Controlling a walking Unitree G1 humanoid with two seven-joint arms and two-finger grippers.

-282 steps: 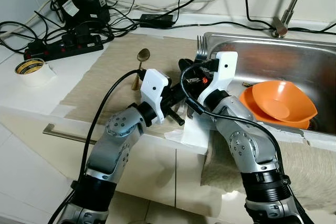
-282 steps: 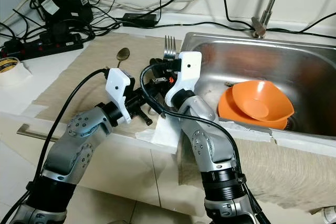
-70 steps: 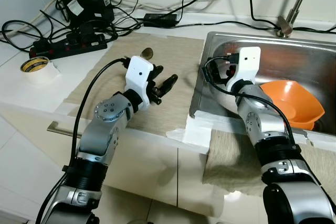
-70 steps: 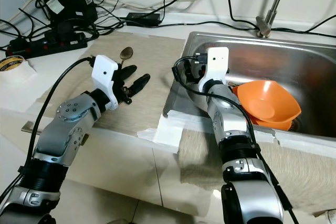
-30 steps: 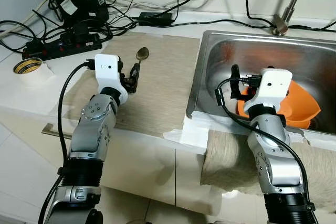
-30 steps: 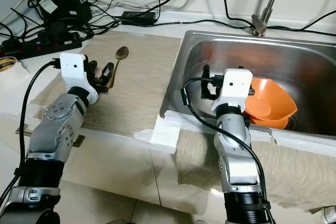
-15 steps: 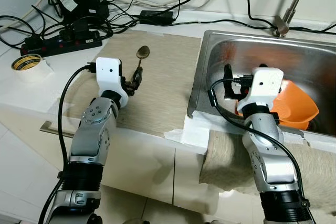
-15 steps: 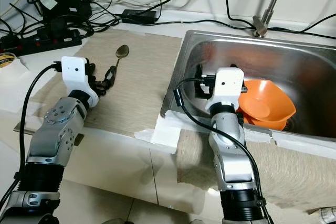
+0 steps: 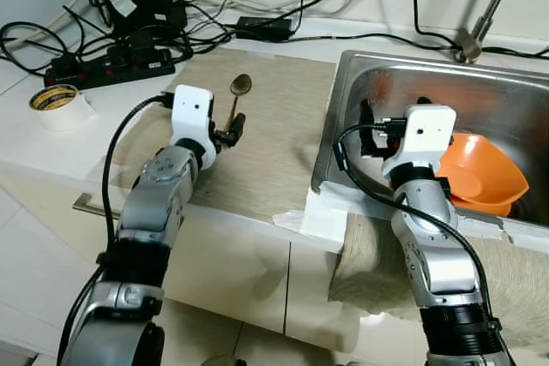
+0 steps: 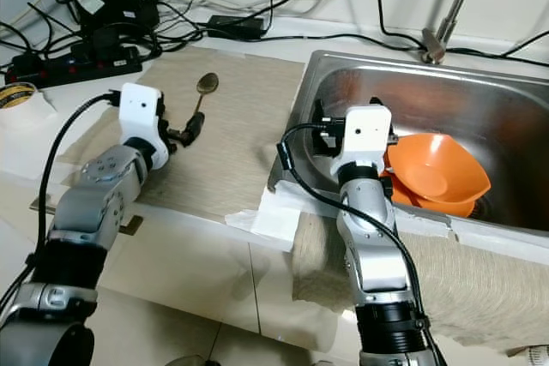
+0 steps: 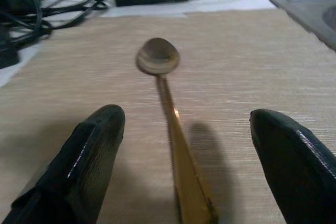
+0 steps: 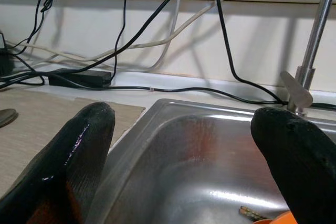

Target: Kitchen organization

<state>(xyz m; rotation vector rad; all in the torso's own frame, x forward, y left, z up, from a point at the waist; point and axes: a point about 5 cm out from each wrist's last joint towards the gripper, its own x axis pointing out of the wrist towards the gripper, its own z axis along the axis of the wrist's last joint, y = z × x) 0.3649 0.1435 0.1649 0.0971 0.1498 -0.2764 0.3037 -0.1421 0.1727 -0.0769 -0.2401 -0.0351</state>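
Spoon [image 9: 233,101] lies on mat, upper centre-left of frame, bowl away from you. Left pincer [image 11: 178,156] spread wide, straddling handle. Thin, stiff, likely slippery: pinch mid-handle. Right pincer [image 12: 178,150] spread, empty, over sink [image 9: 480,100].
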